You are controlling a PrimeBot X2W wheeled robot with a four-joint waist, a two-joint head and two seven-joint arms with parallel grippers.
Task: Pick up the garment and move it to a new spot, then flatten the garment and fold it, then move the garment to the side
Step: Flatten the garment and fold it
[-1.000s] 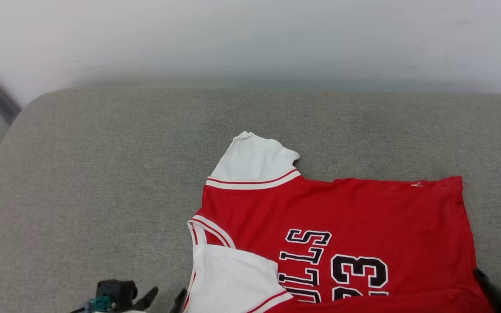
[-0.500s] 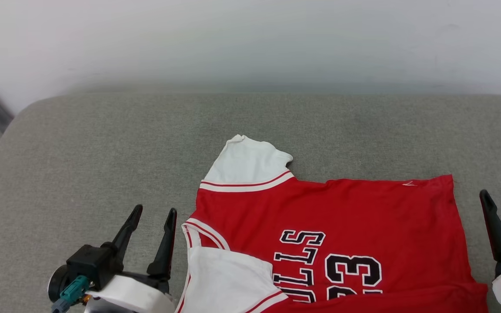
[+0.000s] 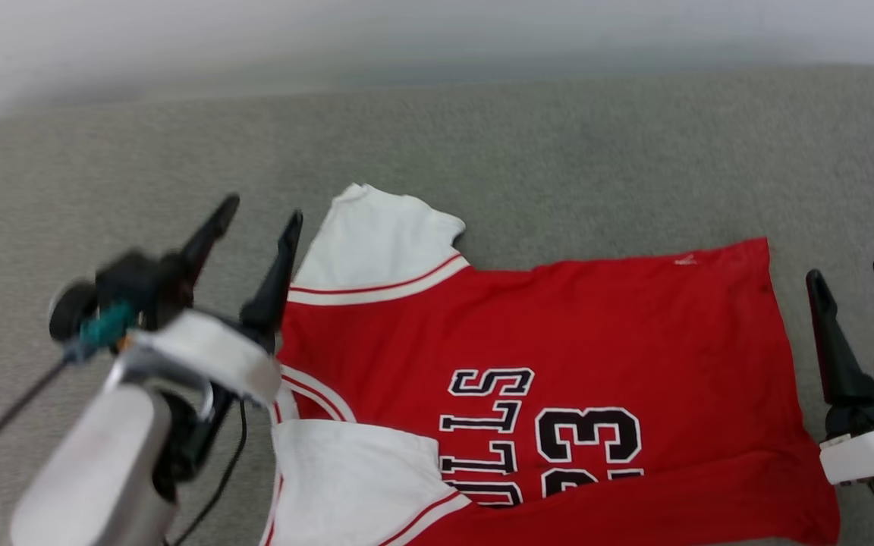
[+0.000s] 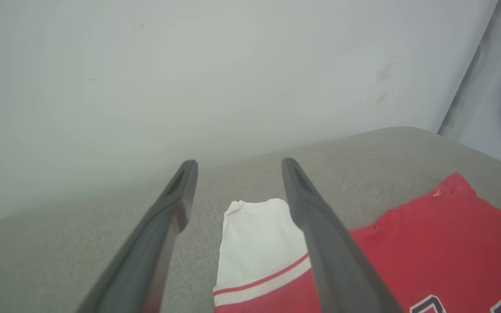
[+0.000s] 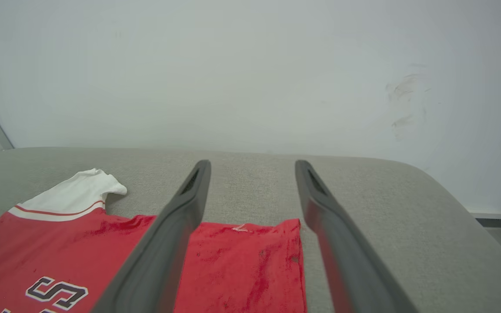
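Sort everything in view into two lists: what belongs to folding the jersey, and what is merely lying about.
Part of the job:
- red jersey, spread lettering-up
- left pincer, open, near the far white sleeve
- right pincer, open, beside the hem

Merely there:
- grey cushion under the jersey
- white wall behind

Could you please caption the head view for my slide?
Red jersey T-shirt with white sleeves spread lettering-up on a grey fabric cushion, between the left gripper and right gripper, jaws open.
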